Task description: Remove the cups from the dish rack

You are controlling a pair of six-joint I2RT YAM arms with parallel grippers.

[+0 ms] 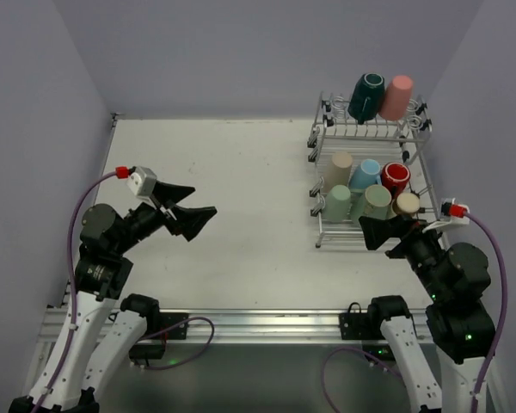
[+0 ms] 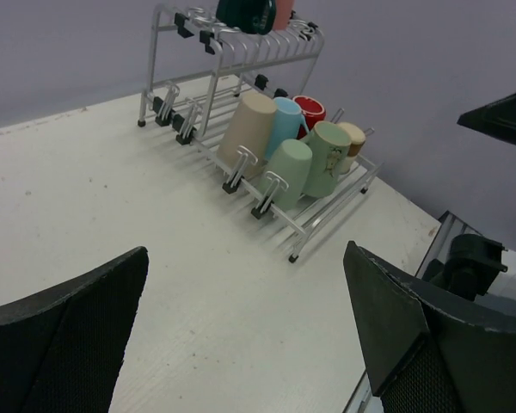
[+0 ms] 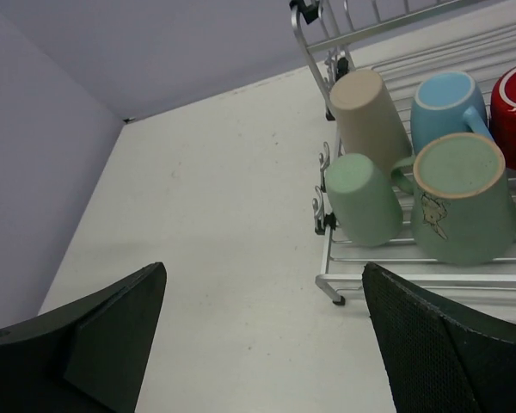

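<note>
Rack (image 1: 374,129) at the far right of the table (image 1: 241,172), fully loaded. On the upper tier a teal cup (image 1: 365,95) and a pink cup (image 1: 397,96) are seen leaning side by side. On the lower tier six cups are packed touching, among them a beige cup (image 1: 340,163), a blue mug (image 1: 365,174), a red mug (image 1: 395,177) and a green cup (image 1: 339,203). The right gripper (image 1: 374,232) is poised just before the near edge of the lower tier, jaws spread and empty. The left gripper (image 1: 198,208), likewise spread and empty, is held well apart over bare table. No cup has been unloaded. Two hazards are judged likely. A neighbour may be dragged or toppled when one cup is lifted, owing to the tight packing. A handle may be snagged on the wires, so that the whole frame is shifted.
</note>
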